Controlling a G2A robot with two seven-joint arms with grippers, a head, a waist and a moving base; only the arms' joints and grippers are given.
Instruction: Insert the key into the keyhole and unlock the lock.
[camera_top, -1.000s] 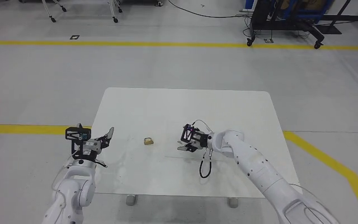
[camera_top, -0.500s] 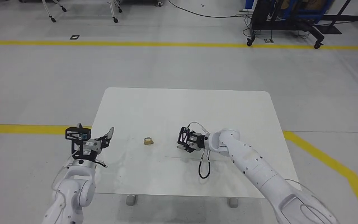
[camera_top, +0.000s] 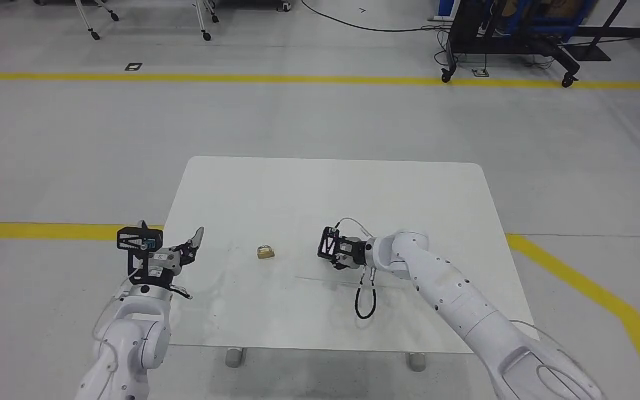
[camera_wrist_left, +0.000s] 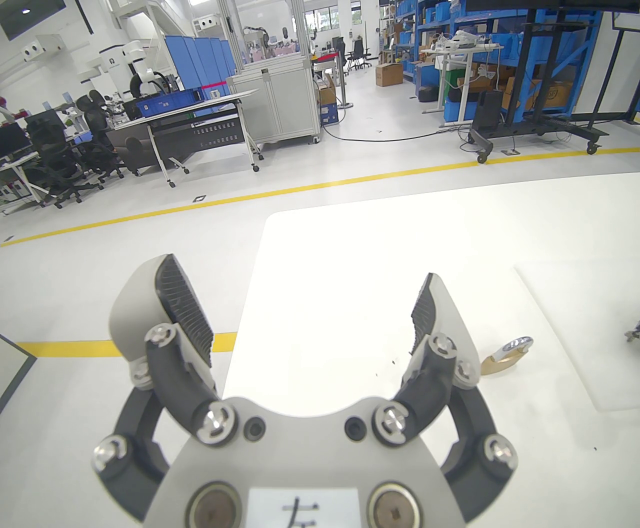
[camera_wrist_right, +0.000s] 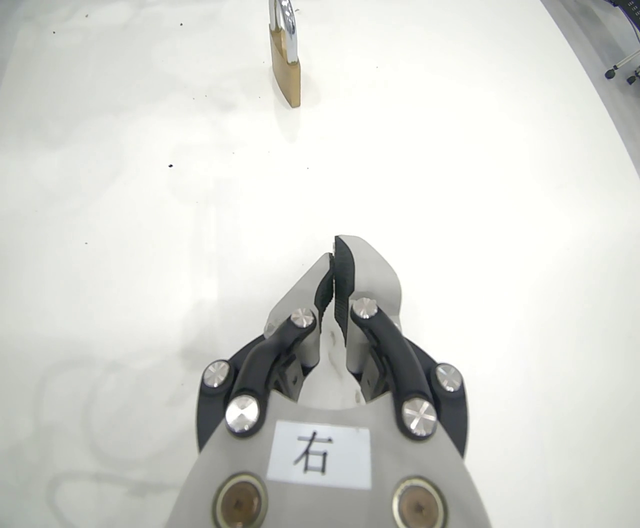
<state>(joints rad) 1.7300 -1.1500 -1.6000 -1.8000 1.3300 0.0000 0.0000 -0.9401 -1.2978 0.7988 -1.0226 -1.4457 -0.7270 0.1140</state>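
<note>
We log brass lock (camera_wrist_right: 286, 75), silver shackle (camera_wrist_right: 285, 20), white tabletop (camera_top: 420, 200), black ribbed fingers (camera_wrist_left: 180, 305), yellow floor stripes (camera_top: 300, 77).

Grey floor (camera_top: 300, 120), yellow lines (camera_top: 300, 77), white table (camera_top: 400, 200), blue shelving (camera_wrist_left: 400, 35), black office chairs (camera_wrist_left: 50, 145)

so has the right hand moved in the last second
Yes, the right hand edged a little toward the padlock, which stayed put on the table.

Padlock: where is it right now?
In the top view the padlock sits on the white table, in the robot's left half. It is between the left claw and the right claw, touching neither.
</note>
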